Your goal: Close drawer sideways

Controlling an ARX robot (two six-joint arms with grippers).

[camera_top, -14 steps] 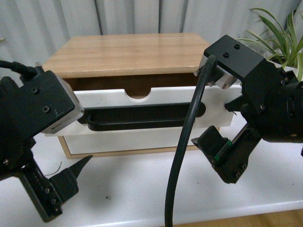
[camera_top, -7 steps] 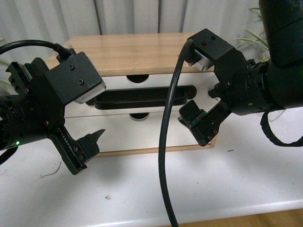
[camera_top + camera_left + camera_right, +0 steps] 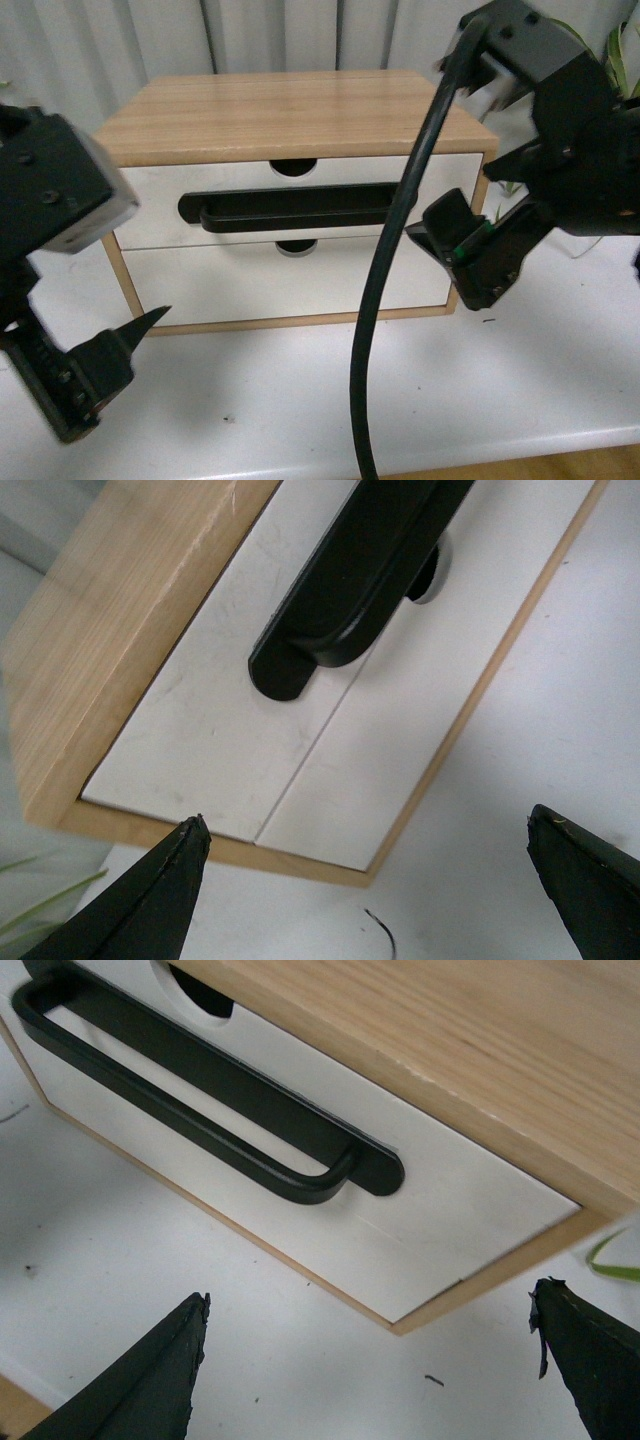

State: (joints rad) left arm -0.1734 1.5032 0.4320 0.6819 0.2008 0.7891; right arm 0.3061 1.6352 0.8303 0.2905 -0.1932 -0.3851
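The left gripper (image 3: 365, 820) hung low over the white table (image 3: 250, 400), off the front left corner of the wooden cabinet (image 3: 290, 105), its jaws spread wide and holding nothing. The drawer (image 3: 150, 200) sat in the cabinet's upper slot, its white front level with the wood frame and with the plain lower front (image 3: 220, 285) beneath it. Its long black handle (image 3: 290, 208) ran across the middle, under the half-round notch (image 3: 292, 167). A thick black cable (image 3: 385, 300) hung down in front of the cabinet's right part. The right gripper (image 3: 370, 1295) stood by the cabinet's front right corner, jaws likewise wide and empty; whether it touched the frame could not be told. Green plant leaves (image 3: 620, 60) showed behind it.
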